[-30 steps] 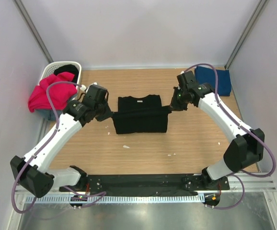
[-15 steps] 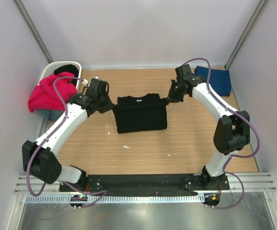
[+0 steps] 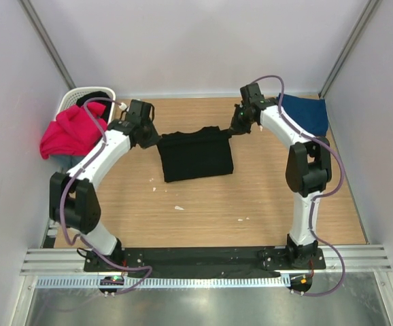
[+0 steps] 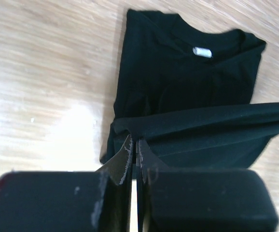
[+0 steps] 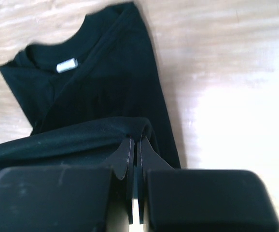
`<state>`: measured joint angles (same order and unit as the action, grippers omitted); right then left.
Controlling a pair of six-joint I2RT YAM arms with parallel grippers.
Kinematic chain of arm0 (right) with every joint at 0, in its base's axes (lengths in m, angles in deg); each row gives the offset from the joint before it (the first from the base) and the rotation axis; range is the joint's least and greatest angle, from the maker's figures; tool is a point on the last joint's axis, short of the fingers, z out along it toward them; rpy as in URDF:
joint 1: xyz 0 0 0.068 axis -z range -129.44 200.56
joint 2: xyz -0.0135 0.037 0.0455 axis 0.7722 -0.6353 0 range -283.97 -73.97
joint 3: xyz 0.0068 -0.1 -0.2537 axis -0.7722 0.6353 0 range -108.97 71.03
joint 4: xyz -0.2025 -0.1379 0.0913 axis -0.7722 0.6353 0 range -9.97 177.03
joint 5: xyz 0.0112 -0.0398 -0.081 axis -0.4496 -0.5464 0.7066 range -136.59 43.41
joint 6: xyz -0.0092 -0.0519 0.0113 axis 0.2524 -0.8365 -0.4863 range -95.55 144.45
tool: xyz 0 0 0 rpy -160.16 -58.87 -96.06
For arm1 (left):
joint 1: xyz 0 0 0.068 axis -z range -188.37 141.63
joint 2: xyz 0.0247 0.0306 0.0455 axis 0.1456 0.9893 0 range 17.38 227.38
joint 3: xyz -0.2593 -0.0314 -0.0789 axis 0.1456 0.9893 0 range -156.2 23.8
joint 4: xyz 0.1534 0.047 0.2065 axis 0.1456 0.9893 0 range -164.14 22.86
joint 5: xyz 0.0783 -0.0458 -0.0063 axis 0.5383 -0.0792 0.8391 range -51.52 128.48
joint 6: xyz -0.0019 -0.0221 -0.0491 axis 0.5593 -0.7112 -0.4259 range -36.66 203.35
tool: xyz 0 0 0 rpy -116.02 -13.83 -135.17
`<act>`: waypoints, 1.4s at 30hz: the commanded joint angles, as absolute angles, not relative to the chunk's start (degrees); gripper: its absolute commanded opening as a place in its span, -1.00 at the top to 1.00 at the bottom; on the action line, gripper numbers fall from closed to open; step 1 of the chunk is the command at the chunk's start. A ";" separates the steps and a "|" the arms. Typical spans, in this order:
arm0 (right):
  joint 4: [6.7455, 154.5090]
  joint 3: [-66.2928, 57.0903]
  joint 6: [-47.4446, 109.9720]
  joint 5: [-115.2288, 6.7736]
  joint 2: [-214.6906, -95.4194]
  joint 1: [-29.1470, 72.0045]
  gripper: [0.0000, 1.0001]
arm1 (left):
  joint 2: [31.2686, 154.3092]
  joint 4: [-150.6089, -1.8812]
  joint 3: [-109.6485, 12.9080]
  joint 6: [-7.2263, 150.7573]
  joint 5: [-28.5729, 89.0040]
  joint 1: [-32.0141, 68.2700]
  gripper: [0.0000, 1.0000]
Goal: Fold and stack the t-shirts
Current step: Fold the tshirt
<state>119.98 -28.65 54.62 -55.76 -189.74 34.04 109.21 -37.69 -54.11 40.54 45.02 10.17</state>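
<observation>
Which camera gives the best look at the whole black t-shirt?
The top view: the black t-shirt shows whole, held up between the two hands. The left wrist view shows only its collar end and the fold pinched in the left hand; the right wrist view mirrors that at the right hand.

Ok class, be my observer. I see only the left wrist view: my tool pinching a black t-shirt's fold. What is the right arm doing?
Observer: The right tool is shut on the same black t-shirt, at the opposite end of that fold.
Operator: Any other shirts?
Observer: A navy blue t-shirt lies at the table's far right corner.
Operator: More?
Observer: A magenta-red t-shirt drapes over the white basket at far left.
</observation>
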 commanded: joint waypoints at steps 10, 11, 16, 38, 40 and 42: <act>119.42 -50.25 51.52 -50.80 -205.71 38.69 0.01 | 126.35 -43.64 -69.51 49.41 47.97 4.20 0.62; 118.71 -51.74 51.52 -50.89 -206.33 38.86 -0.18 | 128.98 -43.82 -71.19 50.03 47.27 3.94 -0.05; 116.51 -61.57 51.43 -57.83 -206.70 40.27 -0.60 | 132.87 -40.84 -82.27 53.28 45.78 1.65 -0.56; 103.50 -29.96 41.32 -60.82 -196.58 34.12 -0.48 | 123.19 -52.42 -56.27 46.87 36.37 4.46 -0.35; 102.89 -28.47 41.50 -61.44 -196.84 34.03 -0.43 | 124.60 -54.53 -56.10 47.48 36.81 4.37 -0.15; 102.62 -27.50 43.08 -62.32 -197.02 33.86 -0.28 | 126.54 -57.79 -56.27 48.10 36.54 4.11 -0.05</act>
